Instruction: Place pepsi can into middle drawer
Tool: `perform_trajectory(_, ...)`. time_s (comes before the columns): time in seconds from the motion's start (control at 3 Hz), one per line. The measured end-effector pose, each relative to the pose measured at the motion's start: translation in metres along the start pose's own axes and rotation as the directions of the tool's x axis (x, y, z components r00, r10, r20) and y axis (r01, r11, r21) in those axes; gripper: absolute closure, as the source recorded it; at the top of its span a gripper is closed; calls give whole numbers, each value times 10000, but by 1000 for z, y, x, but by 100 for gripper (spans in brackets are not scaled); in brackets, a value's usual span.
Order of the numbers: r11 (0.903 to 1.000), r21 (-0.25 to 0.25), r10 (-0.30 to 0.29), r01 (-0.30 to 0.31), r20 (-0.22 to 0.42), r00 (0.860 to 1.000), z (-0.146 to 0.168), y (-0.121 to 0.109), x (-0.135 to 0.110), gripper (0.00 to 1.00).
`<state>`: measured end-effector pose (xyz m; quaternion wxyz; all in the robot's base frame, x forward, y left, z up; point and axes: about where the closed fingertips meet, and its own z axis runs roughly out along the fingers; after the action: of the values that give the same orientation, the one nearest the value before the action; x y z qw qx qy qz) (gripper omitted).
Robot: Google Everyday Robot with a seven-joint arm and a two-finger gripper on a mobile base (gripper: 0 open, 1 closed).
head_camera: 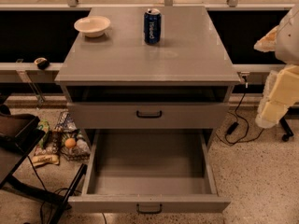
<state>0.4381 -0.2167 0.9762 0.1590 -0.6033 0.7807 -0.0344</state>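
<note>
The pepsi can point(152, 26) stands upright at the back middle of the grey cabinet top point(187, 55). It is dark blue with white lettering and a silver top. The middle drawer point(149, 202) is pulled wide open at the bottom front. Its plain grey inside shows nothing in it, and a small black handle sits on its front. My gripper point(270, 111) is at the right edge of the view, beside the cabinet. It is well to the right of the can and higher than it, and it holds nothing that I can see.
A cream bowl point(92, 25) sits at the back left of the cabinet top. The upper drawer front point(149, 115) is closed beneath a dark slot. Snack bags and an orange point(70, 143) lie on the floor at left, next to a black stand point(18, 134). Cables run along the floor at right.
</note>
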Motion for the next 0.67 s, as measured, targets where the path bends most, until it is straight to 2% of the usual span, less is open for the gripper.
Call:
perform_trajectory(0.33,10000,2,0,0,2,10000,0,0,0,0)
perform_trajectory(0.67,9993,340,98,-120,634,9979,14,-8,-4,0)
